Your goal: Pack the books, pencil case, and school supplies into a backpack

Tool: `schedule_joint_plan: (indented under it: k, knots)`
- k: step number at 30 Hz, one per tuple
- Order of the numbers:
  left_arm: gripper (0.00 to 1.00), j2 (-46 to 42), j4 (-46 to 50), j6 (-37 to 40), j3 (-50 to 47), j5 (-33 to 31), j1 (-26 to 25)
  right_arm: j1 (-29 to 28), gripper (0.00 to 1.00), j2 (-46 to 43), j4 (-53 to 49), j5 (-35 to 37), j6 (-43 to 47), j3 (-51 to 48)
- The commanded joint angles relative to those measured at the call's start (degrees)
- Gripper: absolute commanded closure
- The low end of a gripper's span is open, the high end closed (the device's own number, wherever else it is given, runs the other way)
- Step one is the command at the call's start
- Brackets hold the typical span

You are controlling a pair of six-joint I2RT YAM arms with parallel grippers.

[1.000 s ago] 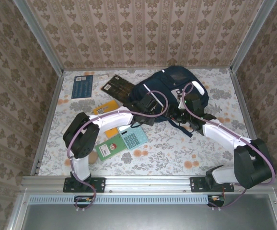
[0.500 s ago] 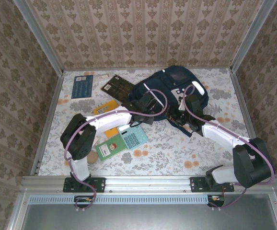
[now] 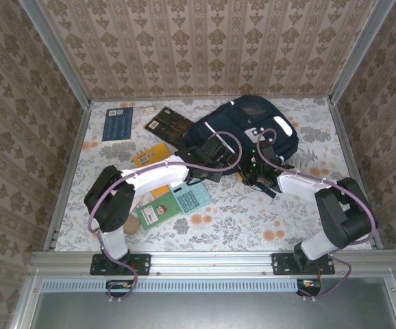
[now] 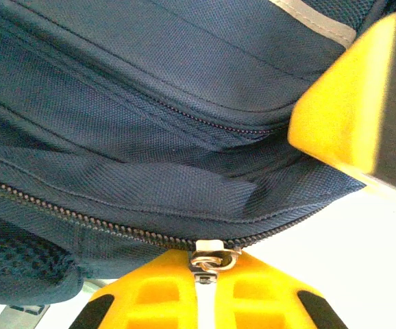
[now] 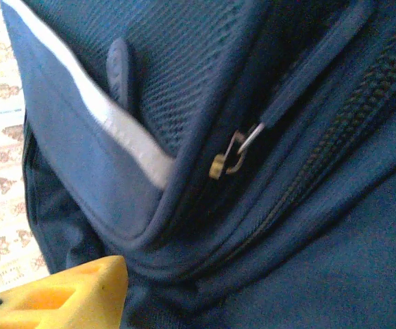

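The left jaws look closed to a narrow seam: the two yellow fingers (image 4: 150, 298) meet, and the metal zipper pull (image 4: 208, 259) sits right at their join, seemingly pinched between them. From there the zipper track (image 4: 81, 219) runs off left across the navy fabric, with its teeth meshed. This looks like the opening step, with the zip not yet drawn.

Of the right jaws, one yellow finger (image 5: 68, 288) shows in the right wrist view, so I cannot tell how wide they stand. It hovers just beside a fold near the white stripe (image 5: 126, 137), with a second pull (image 5: 229, 161) hanging free above.

The backpack (image 3: 242, 123) lies flat at the far middle-right of the desk (image 3: 239, 219), with both arms at its near edge.

To do this well, the left arm should probably draw the pull along the line of the track, low and steady. Lifting it away from the cloth would likely bunch the soft fabric and jam the slider. The right jaws would do best clamping the fabric beside the track as an anchor, so the bag does not slide with the pull.

The opening must run long enough for the black book (image 3: 167, 123), blue book (image 3: 119, 123), orange book (image 3: 150, 154), green book (image 3: 158, 211), calculator (image 3: 190, 197) and pencil case (image 3: 131, 225). All of these lie to the left on the desk.
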State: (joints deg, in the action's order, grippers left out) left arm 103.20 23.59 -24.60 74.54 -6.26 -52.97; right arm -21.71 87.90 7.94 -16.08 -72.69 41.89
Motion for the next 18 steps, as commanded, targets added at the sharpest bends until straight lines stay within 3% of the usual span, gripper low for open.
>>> schedule_joint_plan:
  k: [1,4,7,13,18]
  knots:
    - [1.00,-2.65,0.50,-0.61,-1.11,-0.84,-0.69,-0.09,0.55,1.95,1.62,4.10,-4.81,0.91]
    - [1.00,-2.63,0.99,-0.77,-1.18,-2.35,-0.24,0.01,0.83,1.22,-0.77,5.13,-4.50,0.57]
    - [1.00,-2.17,1.27,-1.08,-1.24,-2.88,1.38,0.33,0.98,-1.84,-4.42,7.33,-3.03,-0.63]
    - [1.00,-1.77,1.96,-0.76,-1.09,-3.38,5.85,4.49,1.00,-9.93,-12.27,8.84,1.96,-3.21]
    - [1.00,-1.69,2.51,0.30,-0.92,-3.52,9.22,10.79,1.00,-13.52,-14.97,3.86,7.45,-5.25]
